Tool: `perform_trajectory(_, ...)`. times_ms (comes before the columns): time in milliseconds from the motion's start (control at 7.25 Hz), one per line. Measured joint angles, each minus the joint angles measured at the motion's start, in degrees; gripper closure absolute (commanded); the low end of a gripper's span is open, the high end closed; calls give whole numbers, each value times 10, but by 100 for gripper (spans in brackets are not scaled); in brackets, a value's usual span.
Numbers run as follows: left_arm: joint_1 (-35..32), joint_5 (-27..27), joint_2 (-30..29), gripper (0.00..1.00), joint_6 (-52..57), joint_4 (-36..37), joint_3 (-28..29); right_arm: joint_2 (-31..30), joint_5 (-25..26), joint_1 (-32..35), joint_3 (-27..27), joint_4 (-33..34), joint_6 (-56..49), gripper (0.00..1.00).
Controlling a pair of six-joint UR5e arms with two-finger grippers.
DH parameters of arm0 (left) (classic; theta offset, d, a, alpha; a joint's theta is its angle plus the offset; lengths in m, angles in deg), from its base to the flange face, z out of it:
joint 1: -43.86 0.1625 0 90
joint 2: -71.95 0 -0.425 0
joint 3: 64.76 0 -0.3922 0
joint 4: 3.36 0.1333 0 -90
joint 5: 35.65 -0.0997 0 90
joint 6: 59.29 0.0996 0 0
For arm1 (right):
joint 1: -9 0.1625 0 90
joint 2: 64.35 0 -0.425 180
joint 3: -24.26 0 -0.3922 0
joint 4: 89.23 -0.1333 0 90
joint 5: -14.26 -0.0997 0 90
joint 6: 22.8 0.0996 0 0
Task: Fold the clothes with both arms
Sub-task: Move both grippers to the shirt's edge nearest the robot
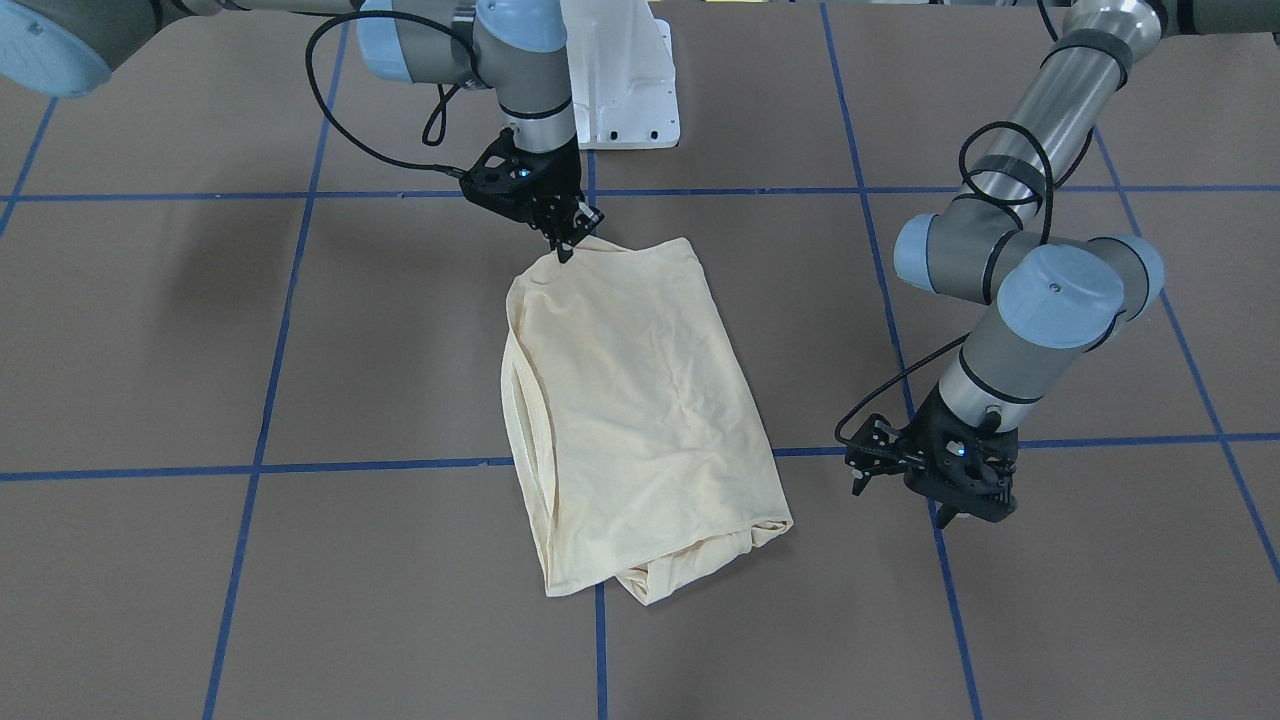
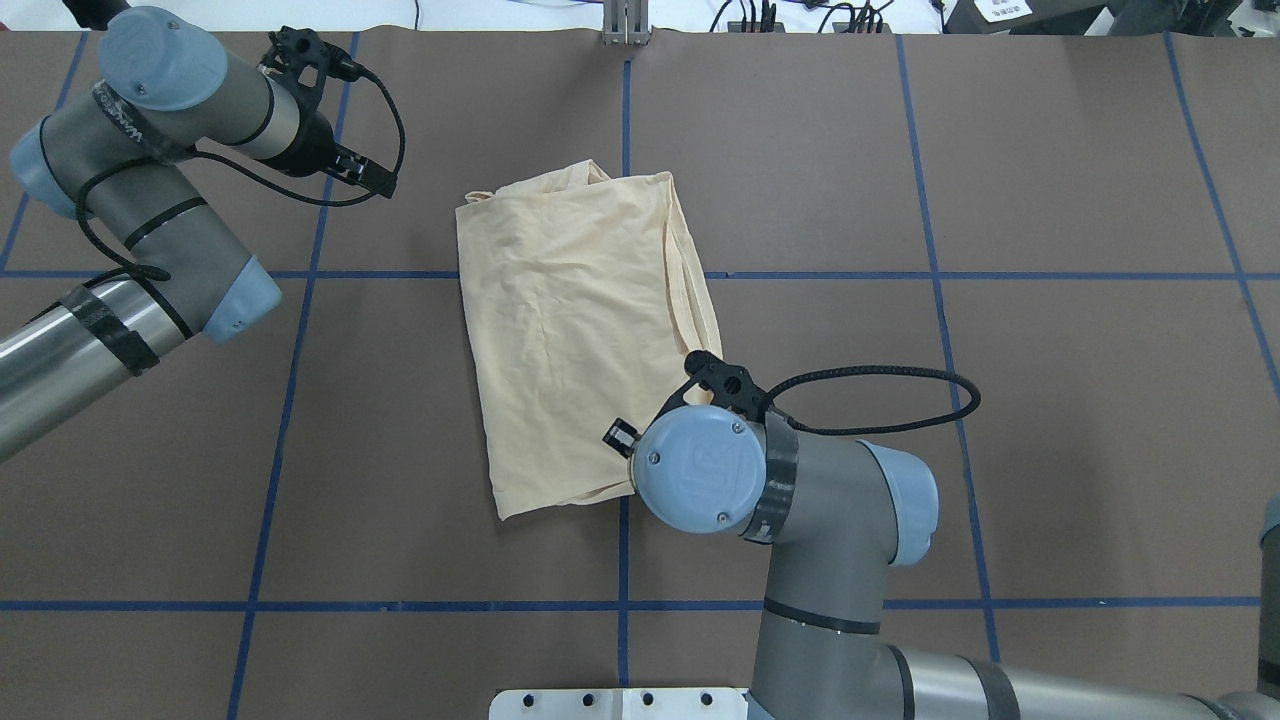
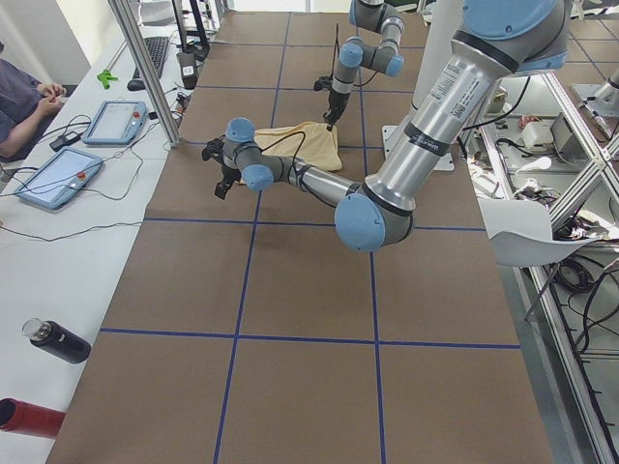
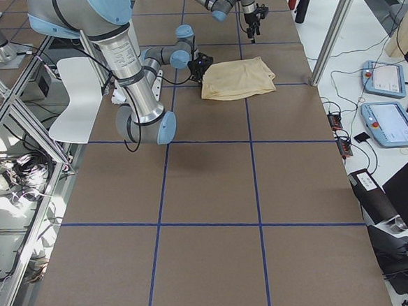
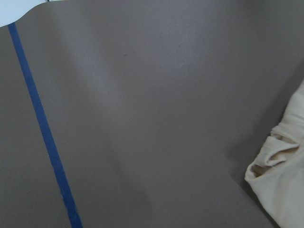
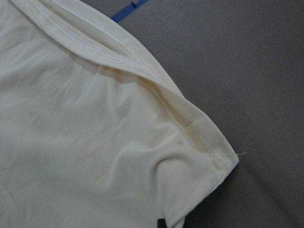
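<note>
The cream-yellow T-shirt (image 1: 630,400) lies folded into a rough rectangle on the brown table, plain side up, print hidden. It also shows from overhead (image 2: 570,320). My right gripper (image 1: 566,246) sits at the shirt's corner nearest the robot, with its fingers close together and pinching the fabric. Overhead, its wrist (image 2: 700,470) hides the fingertips. The right wrist view shows the shirt's hem and corner (image 6: 209,147) up close. My left gripper (image 1: 945,515) hangs empty over bare table beside the shirt's far end. It is open. The left wrist view shows a bunched shirt edge (image 5: 280,180).
Blue tape lines (image 1: 260,400) cross the brown table. The white pedestal base (image 1: 625,90) stands behind the shirt. An operators' desk with tablets (image 3: 58,179) and two bottles (image 3: 53,340) runs along the far side. A metal post (image 3: 145,72) stands at the table's edge.
</note>
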Motion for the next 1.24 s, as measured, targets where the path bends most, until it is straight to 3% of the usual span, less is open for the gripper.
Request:
perform_trajectory(138,0,0,2,0,0,0,-2,0,11,-16,-14,15,11,100)
perform_trajectory(276,1,0,3,0,-1,0,-4,0,17,-26,-24,27,17,1)
perform_trajectory(828,2,4,6,0,-9,1,-19,-5,15,-28,-64,75,-46,0)
perform_trajectory(1241,52,5,63,0,-119,13,-131,-41,5,10,-105,88,-156,0)
